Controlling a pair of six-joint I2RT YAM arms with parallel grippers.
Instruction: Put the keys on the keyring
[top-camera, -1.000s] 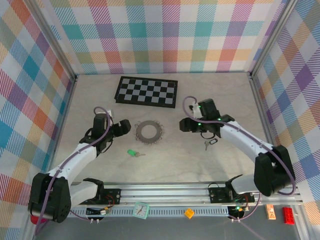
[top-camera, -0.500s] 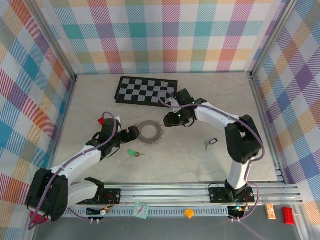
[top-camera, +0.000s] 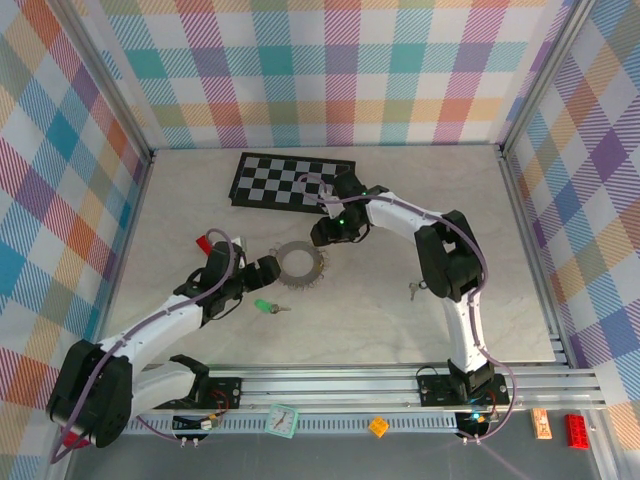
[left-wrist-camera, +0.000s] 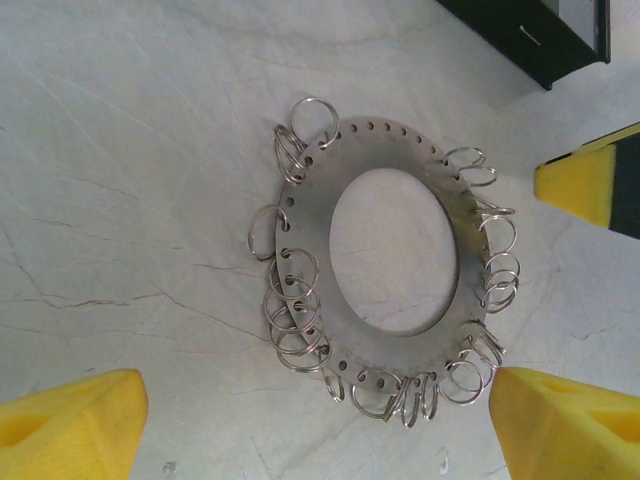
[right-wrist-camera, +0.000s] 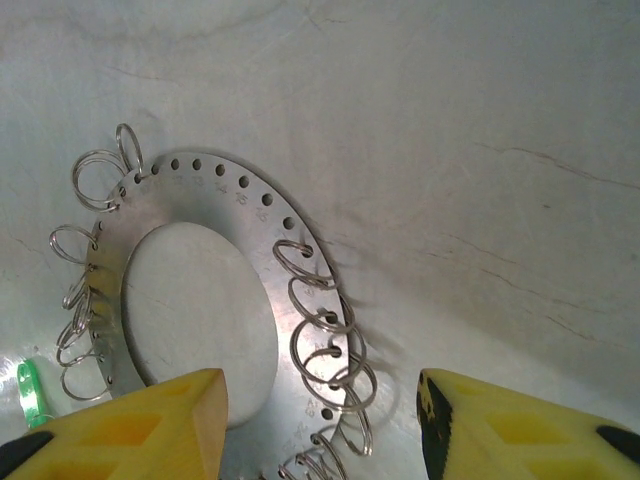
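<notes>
The right gripper (top-camera: 322, 236) has swung across from the silver key (top-camera: 413, 292) to the ring (left-wrist-camera: 305, 250), and the left gripper (top-camera: 268, 269) has edged in from the other side. The ring now lies flat on the bench (top-camera: 420, 190) between the two. In the left wrist view it sits just ahead of the wide-spread pads. In the right wrist view its loop-fringed rim passes under the gap. Both grippers stand well open and hold nothing.

No key is on the ring yet. The green key (top-camera: 264, 306) lies just off the left gripper's right flank, a little behind its tips. Its long axis runs roughly along that gripper's line of reach, the head on the side toward the arm. From the right gripper it lies beyond the ring's far edge. The silver key sits well behind the right gripper, beside its forearm. The left arm is plainly nearer the green key, so fetching it likely means pulling back and turning right.
</notes>
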